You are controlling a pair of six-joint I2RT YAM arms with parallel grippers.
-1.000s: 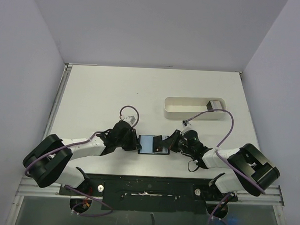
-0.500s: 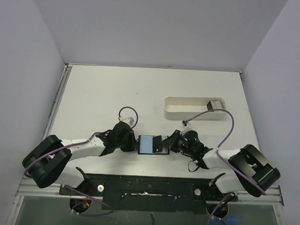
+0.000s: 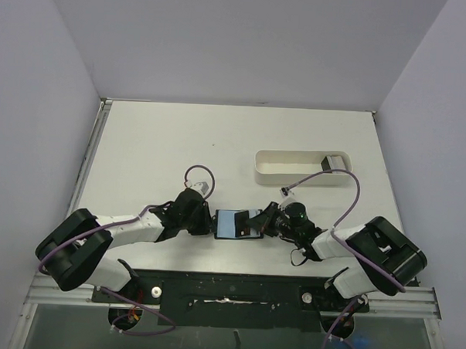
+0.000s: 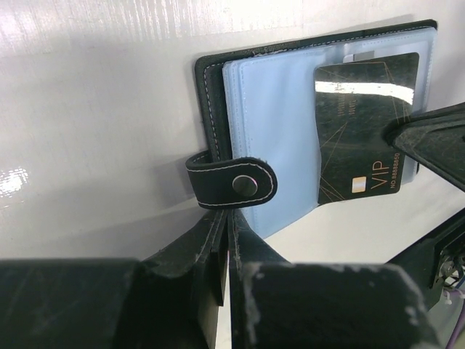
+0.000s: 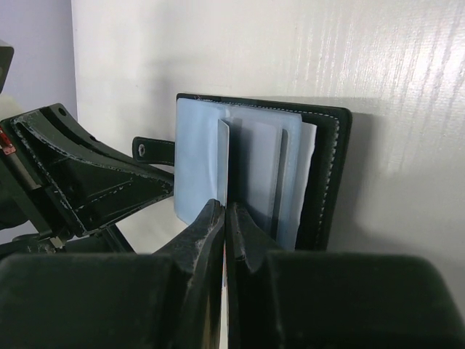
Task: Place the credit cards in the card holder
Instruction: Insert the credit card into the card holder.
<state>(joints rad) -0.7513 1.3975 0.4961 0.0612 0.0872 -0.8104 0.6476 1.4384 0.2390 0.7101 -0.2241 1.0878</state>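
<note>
The card holder (image 3: 229, 224) lies open on the table between my two arms, its bluish pockets (image 4: 272, 123) facing up. My left gripper (image 4: 229, 227) is shut on the holder's snap tab (image 4: 232, 185) at its left edge; in the top view that left gripper (image 3: 212, 222) sits just left of the holder. A dark credit card (image 4: 367, 131) with gold VIP lettering lies partly over the right-hand pocket. My right gripper (image 5: 227, 215) is shut on that credit card (image 5: 223, 163), seen edge-on here, over the card holder (image 5: 330, 174). In the top view the right gripper (image 3: 263, 221) is at the holder's right edge.
A long white oval tray (image 3: 280, 167) stands behind and to the right, with a grey thing (image 3: 334, 161) in its right end. A purple cable loops over each arm. Pale walls close in the table on three sides.
My right gripper has edged left with the card, further over the open holder. The left gripper has stayed at the tab.
</note>
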